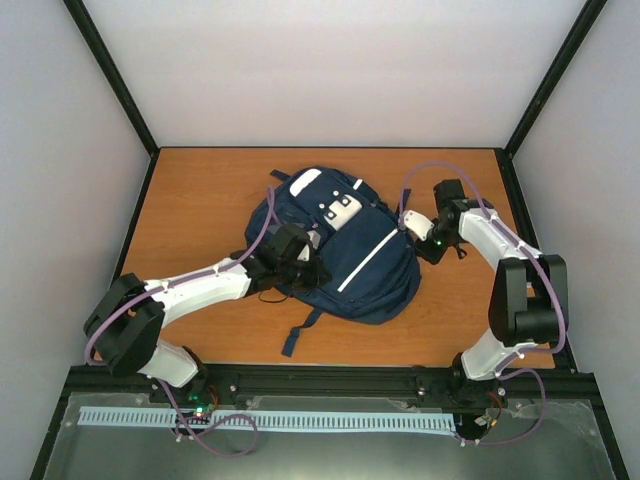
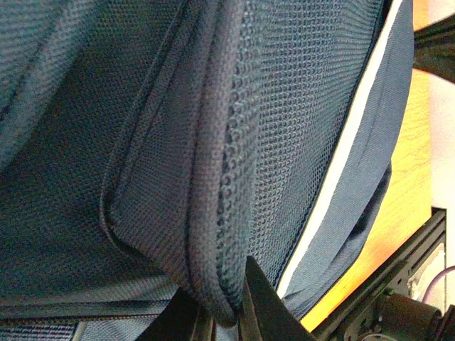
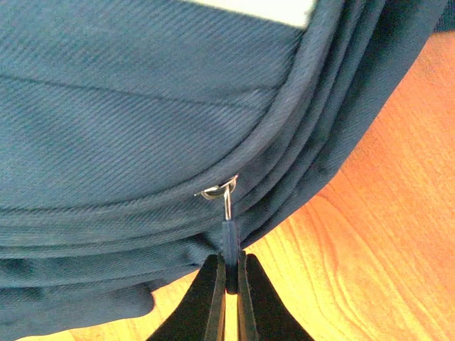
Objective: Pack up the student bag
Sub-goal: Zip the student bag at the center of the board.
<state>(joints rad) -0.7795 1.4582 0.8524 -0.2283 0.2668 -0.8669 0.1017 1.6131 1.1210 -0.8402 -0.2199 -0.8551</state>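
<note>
The left gripper (image 2: 229,316) is pinching a piped seam (image 2: 213,213) of the student bag (image 1: 360,270), jaws closed on the fabric. The bag is lying flat mid-table (image 1: 200,200), its long axis running far to near and its handle end pointing away from the arms. Its white patches (image 1: 343,210) are showing nothing legible. The right gripper (image 3: 229,284) is clamping the zipper pull (image 3: 228,238).

A navy blue fabric backpack (image 3: 128,106) fills the top and left of the frame, with a white patch (image 3: 263,8) just showing at the upper edge. Its piped seams curve from the upper right down to the lower left. At centre hangs a silver metal zipper ring (image 3: 220,190), and below it is a dark blue pull tab (image 3: 229,245). The black right tool (image 3: 231,284) at bottom centre pinches that tab. An orange wooden bench (image 3: 370,234) shows at the lower right.
</note>
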